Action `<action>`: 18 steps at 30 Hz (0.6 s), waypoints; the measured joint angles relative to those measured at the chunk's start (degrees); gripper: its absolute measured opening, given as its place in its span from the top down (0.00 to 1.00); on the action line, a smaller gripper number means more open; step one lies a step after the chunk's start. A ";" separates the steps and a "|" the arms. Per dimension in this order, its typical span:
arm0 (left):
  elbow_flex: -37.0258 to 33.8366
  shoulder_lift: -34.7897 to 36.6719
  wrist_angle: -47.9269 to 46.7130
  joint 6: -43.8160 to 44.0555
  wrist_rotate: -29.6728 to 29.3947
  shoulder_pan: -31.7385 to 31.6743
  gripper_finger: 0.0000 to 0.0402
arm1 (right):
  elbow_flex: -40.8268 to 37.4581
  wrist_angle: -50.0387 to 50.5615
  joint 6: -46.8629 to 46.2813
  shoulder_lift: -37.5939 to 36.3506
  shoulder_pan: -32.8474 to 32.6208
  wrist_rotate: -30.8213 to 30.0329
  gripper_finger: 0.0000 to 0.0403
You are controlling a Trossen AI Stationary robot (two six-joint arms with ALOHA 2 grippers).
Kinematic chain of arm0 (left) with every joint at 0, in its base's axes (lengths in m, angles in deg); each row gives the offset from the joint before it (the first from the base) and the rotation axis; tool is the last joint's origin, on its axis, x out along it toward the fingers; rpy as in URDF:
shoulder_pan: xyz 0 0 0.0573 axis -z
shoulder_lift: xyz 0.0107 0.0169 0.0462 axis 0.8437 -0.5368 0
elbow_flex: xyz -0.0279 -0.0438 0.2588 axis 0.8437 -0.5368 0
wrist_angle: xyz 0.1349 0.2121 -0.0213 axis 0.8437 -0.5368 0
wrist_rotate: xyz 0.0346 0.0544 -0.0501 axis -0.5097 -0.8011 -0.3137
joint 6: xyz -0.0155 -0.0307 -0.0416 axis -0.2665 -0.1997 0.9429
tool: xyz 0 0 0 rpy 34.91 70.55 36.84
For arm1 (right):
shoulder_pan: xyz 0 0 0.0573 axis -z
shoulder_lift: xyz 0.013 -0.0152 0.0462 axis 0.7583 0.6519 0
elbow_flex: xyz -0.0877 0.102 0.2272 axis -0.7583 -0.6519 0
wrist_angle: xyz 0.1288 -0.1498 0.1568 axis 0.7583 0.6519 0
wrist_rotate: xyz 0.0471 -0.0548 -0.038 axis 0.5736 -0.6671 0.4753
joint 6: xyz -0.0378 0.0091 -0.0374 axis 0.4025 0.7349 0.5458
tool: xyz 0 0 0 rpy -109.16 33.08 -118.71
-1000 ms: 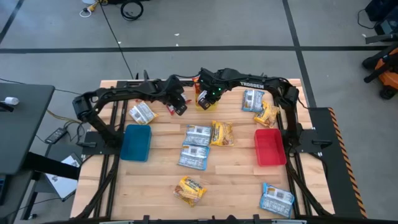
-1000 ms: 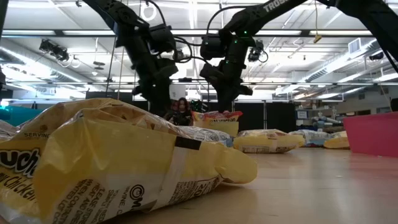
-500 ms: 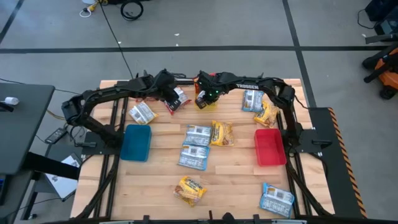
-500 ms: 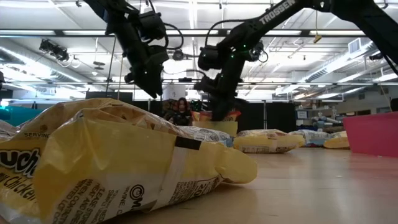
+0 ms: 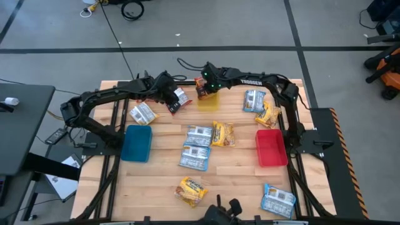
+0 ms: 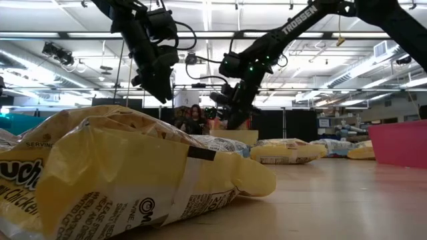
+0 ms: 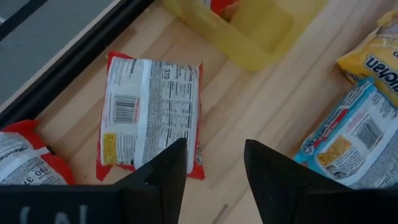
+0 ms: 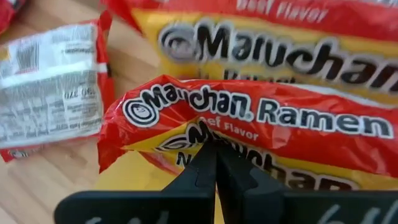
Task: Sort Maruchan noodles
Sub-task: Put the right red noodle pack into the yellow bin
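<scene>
Right claw (image 8: 214,163) is over the yellow bin (image 5: 209,102) at the table's far edge, fingers pressed together with no gap. A red packet (image 8: 249,134) bulges just past the tips; whether a fold of it is pinched, I can't tell.

Left claw (image 7: 214,163) hovers with fingers apart, holding nothing. Straight ahead, just beyond its tips, a red-and-white packet (image 7: 151,112) lies flat on the wood, label down, barcode up. Its long axis runs away from me, roughly along the finger gap. My left claw is the nearer one. Closing across its short width should suit.
</scene>
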 joint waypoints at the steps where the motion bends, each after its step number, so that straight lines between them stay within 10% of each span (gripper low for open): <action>1: 0.00 0.00 0.07 0.00 -0.01 0.14 0.59 | 0.00 -0.46 0.04 0.00 0.36 0.81 0.98; 18: -7.23 -0.02 6.86 4.84 2.49 2.07 0.55 | -0.09 0.63 13.56 -9.68 0.62 -1.34 0.89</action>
